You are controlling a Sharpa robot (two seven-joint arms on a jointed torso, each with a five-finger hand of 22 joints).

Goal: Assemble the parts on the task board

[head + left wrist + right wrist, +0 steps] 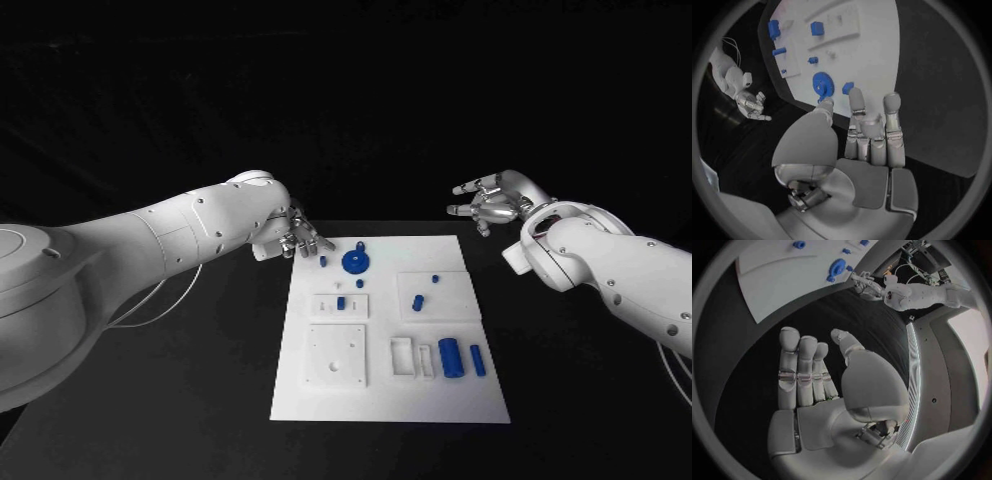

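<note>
The white task board (392,400) lies in the middle of the black counter (188,400). On it are small blue parts: a blue gear (356,264) near the far left corner, a small blue block (323,261) just beside it, two blue cylinders (450,356) lying near the right edge, and some little pegs (340,301) in the middle.

The left hand (293,238) hovers at the far left corner of the board, near the gear; its fingers (892,107) are straight and apart, and they hold nothing. The right hand (490,200) is raised over the counter beyond the far right corner, well apart from the board. Its fingers (791,340) are extended side by side, thumb apart, holding nothing.
</note>
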